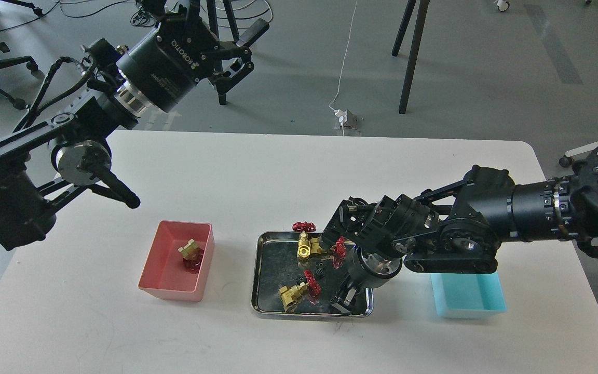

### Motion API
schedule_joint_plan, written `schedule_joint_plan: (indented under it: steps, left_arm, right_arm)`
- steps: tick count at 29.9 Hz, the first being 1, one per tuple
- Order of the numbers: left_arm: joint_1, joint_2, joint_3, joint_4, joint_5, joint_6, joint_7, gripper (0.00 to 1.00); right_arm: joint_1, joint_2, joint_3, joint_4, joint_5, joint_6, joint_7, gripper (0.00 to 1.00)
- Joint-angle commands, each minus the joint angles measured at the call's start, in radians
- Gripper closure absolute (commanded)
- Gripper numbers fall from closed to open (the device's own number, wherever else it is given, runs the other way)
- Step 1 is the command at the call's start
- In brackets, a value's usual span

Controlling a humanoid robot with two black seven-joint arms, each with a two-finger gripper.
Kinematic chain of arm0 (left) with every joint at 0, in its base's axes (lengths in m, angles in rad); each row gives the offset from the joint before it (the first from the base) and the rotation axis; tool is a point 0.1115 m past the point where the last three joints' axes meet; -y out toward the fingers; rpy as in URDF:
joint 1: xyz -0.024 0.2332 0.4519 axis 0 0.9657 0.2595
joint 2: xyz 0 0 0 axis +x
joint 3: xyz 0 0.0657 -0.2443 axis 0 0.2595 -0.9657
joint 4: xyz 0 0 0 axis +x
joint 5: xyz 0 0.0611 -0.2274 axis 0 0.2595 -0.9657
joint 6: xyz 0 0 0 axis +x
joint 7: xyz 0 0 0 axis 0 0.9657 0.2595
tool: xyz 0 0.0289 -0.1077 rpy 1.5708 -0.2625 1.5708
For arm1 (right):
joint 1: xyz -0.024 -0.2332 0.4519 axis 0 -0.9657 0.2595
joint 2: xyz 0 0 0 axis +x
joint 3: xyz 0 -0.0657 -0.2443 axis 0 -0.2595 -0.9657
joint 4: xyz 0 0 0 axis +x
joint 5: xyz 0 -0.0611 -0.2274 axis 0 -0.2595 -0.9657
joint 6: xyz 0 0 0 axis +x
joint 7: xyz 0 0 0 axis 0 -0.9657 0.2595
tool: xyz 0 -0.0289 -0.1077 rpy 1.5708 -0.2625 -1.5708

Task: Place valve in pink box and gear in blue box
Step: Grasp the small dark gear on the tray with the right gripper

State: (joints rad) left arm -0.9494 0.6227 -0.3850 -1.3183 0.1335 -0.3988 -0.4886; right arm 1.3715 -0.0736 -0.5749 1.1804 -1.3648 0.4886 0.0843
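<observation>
One valve (191, 253) lies in the pink box (172, 292) at the left. Three more valves lie in the steel tray (259, 275): two close together at its back (307, 248) and one at its front left (292, 294). Small black gears (320, 270) lie mid-tray. My right gripper (345, 301) points down into the tray's front right corner, fingers slightly apart, covering the spot where a gear lay. The blue box (467, 304) is at the right, its far part hidden by my right arm. My left gripper (244, 47) is open and empty, high beyond the table's far left.
The white table (226, 176) ends well behind the tray and boxes. Chair and stand legs (413, 57) rise from the floor beyond it. My right arm lies low across the table's right side, over the blue box.
</observation>
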Motion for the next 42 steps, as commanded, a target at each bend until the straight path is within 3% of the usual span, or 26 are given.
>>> schedule_joint_plan:
  steps: [1,32,38,42]
  left_arm:
    - [0.003,0.000,0.000,0.001,0.000,0.000,0.000,0.08]
    - [0.027,-0.035,0.000,0.004,0.001,0.000,0.000,0.07]
    - [0.029,-0.035,0.000,0.004,0.001,-0.002,0.000,0.06]
    - [0.032,-0.035,0.000,0.004,0.001,-0.002,0.000,0.06]
  right_arm:
    - [-0.015,0.002,-0.002,-0.010,-0.010,0.000,0.000,0.44]
    - [-0.052,0.032,-0.002,-0.077,-0.010,0.000,-0.001,0.63]
    - [-0.052,0.032,0.000,-0.077,-0.008,0.000,-0.001,0.79]
    - [-0.052,0.032,0.001,-0.076,-0.007,0.000,0.000,0.84]
